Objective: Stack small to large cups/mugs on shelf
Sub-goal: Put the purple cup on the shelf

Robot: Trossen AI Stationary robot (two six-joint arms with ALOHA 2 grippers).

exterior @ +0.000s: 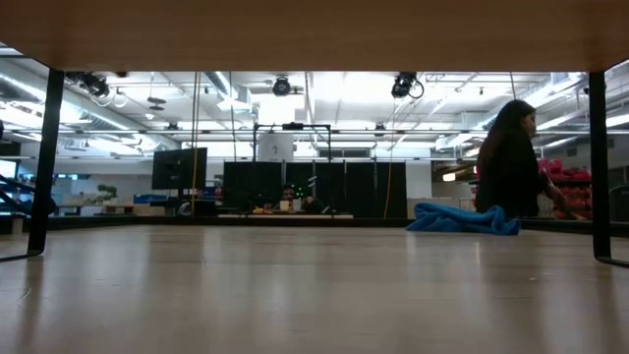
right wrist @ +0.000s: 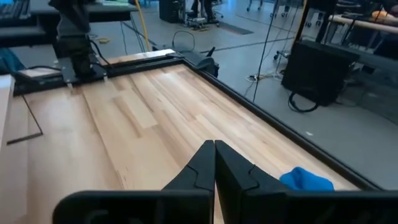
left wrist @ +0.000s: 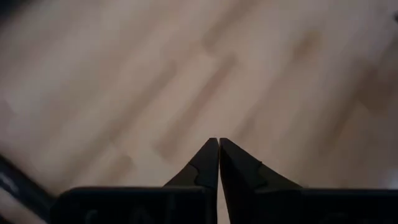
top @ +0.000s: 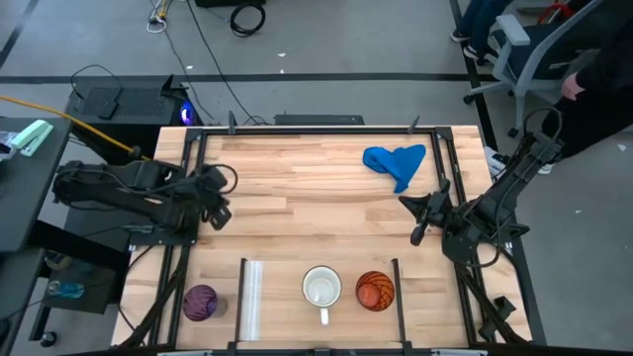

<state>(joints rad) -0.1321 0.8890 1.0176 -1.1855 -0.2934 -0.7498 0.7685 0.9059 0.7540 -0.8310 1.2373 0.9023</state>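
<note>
Three cups stand upright on their bases along the table's near edge: a purple patterned cup at the left, a white mug with its handle toward the near edge, and an orange patterned cup. The white and orange ones stand between a pale upright strip and a thin dark post; the purple one stands left of the strip. My left gripper is shut and empty at the table's left side, its shut fingers showing in the left wrist view. My right gripper is shut and empty at the right, as its wrist view shows.
A crumpled blue cloth lies at the far right of the table; it also shows in the low view and the right wrist view. A dark frame edges the table. A person stands beyond the table's right side.
</note>
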